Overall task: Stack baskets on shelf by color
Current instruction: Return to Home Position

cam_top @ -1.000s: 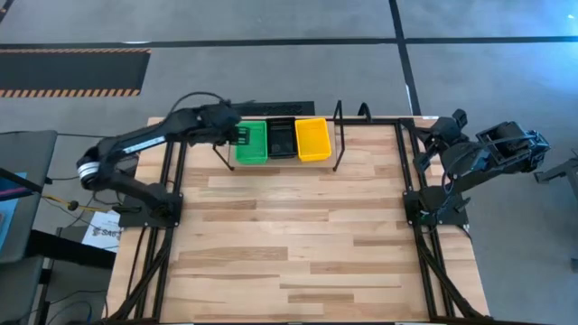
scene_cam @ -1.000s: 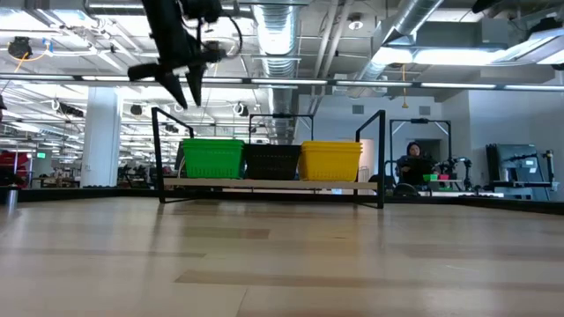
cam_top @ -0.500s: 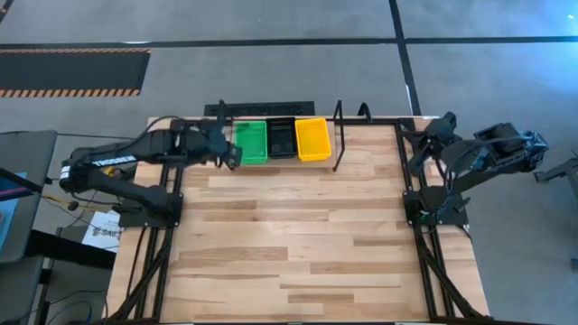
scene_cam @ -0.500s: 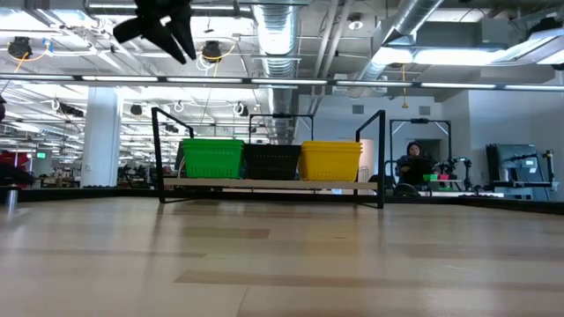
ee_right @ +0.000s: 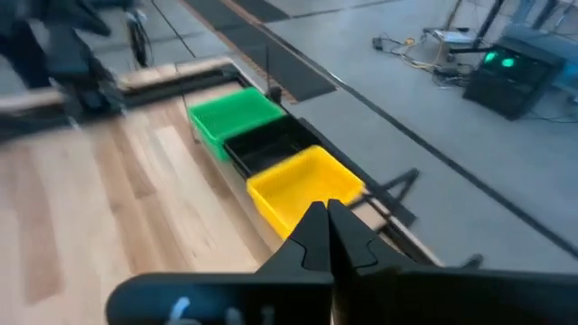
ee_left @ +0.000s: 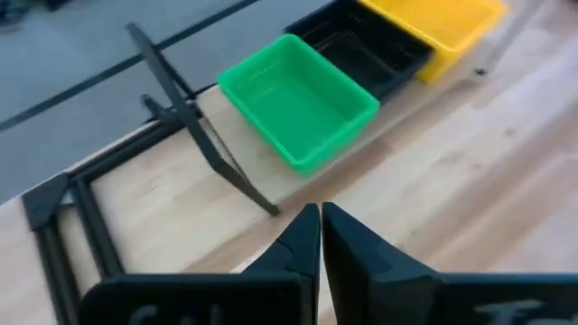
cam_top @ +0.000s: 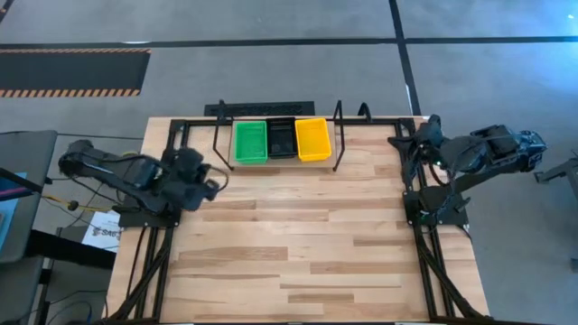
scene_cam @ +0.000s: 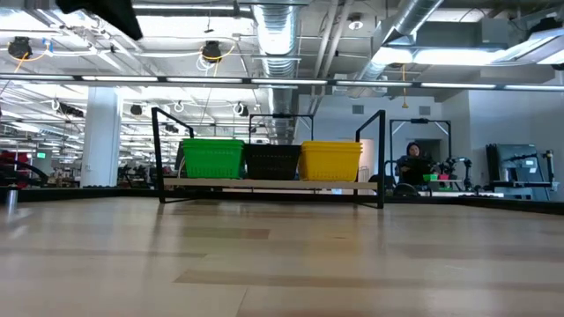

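Observation:
A green basket, a black basket and a yellow basket stand side by side on the shelf at the table's far edge. The low view shows green, black and yellow resting on the plank. How many are nested in each I cannot tell. My left gripper is shut and empty, near the table's left edge, well short of the green basket. My right gripper is shut and empty, at the right edge, pointing toward the yellow basket.
The shelf's black wire uprights stand at both of its ends. Black frame rails run along the table's left and right edges. The wooden tabletop stretches in front of the shelf. A person sits in the room far behind.
My left gripper has drawn back from above the green basket toward the table's left edge and nearer, and its arm has folded in. My right gripper has moved a little toward the table's left. The baskets have stayed put.

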`<state>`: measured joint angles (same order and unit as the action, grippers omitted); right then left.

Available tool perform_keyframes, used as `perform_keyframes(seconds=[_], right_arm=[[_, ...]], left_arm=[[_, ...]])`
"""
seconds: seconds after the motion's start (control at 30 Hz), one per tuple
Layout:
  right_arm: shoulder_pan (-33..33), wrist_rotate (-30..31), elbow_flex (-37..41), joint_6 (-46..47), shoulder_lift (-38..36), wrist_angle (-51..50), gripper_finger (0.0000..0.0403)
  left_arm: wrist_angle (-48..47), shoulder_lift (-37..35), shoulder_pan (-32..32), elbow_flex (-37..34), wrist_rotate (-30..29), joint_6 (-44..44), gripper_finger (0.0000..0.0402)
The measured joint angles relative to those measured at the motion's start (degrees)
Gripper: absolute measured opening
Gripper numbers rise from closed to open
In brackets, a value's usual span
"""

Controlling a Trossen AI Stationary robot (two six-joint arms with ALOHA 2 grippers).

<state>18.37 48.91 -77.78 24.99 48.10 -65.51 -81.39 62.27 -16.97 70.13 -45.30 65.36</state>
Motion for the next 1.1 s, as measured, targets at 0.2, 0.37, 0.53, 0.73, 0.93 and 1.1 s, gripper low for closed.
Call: perform_keyframes(seconds=[0.2,0.37,0.53,0.73,0.93,1.1], right_arm=[[2.32,-12.39,0.68,-3.55,-3.3,10.98,0.0001],[6.63,-25.21,8.03,-10.25,-4.84,28.5,0.0001],[10.41,-25.79,17.94,-11.58,-6.52,42.42,0.0],[12.36,-24.52,30.09,-12.93,-8.56,59.8,0.0],[12.54,-24.22,41.57,-16.12,-10.08,76.93,0.0],[10.74,-24.44,46.88,-16.57,-12.13,83.99,0.0]], left_arm=[[9.24,-9.25,-8.18,-7.31,-1.77,-3.77,0.0],[27.86,-19.62,-10.14,-18.93,1.78,-16.78,0.0],[43.42,-30.04,-9.78,-31.11,8.99,-24.28,0.0],[51.97,-39.23,-8.26,-39.66,10.58,-29.38,0.0],[56.1,-43.49,-4.72,-41.11,11.91,-39.76,0.0],[59.25,-45.52,-0.08,-41.09,15.43,-48.93,0.0]])
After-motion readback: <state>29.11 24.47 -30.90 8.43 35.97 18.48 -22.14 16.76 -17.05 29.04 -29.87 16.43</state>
